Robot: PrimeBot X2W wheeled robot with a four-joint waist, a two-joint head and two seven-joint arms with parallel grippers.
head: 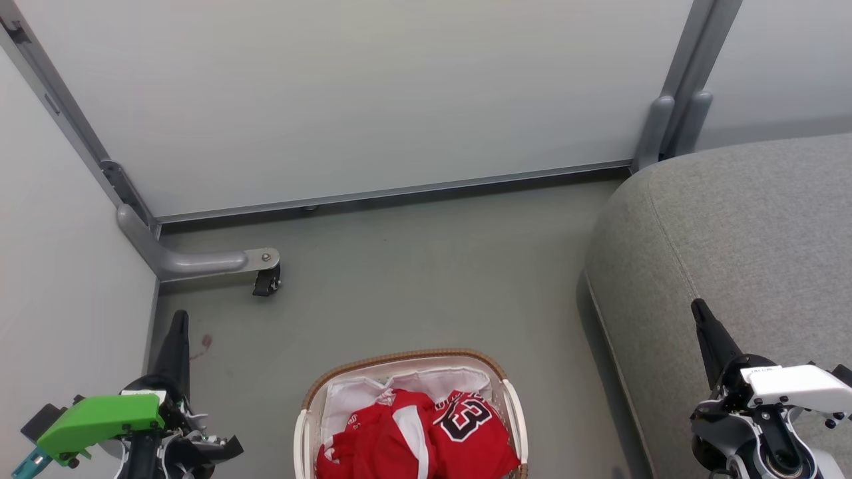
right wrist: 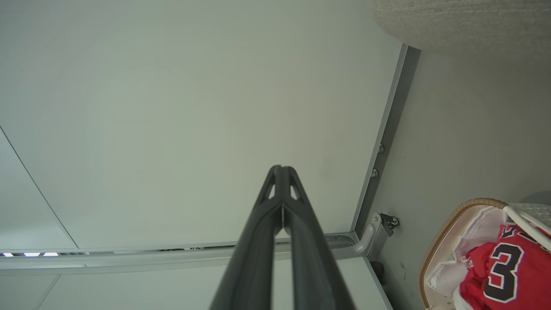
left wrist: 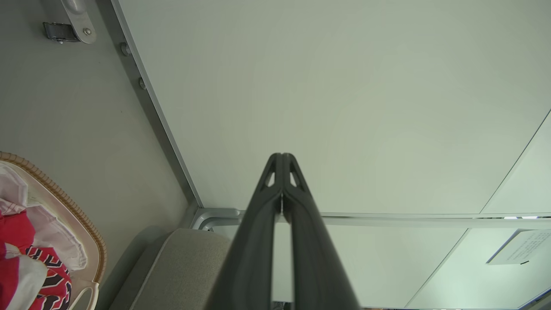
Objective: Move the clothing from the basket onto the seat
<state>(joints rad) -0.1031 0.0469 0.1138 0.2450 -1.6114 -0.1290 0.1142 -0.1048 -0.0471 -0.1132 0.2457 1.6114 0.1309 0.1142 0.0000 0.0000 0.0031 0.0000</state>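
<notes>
The basket [head: 406, 357], white with a brown woven rim, stands on the floor at the bottom centre. Inside lies the clothing: a red garment with a white stripe [head: 393, 439] and a red jersey with a black number [head: 472, 426], over a white liner. The basket [left wrist: 77, 211] and clothing [left wrist: 17, 232] sit at the left wrist view's lower left; the basket [right wrist: 443, 228] and jersey [right wrist: 512, 267] sit at the right wrist view's lower right. The grey seat [head: 745, 253] fills the right side. My left gripper [head: 178, 318] is shut, left of the basket. My right gripper [head: 699, 307] is shut over the seat's front. Both hold nothing.
White partition panels [head: 346, 100] on grey metal frames close the space behind and at the left. A grey foot with a black caster [head: 266, 281] juts onto the floor at the left. Bare grey floor [head: 426, 279] lies between basket, panels and seat.
</notes>
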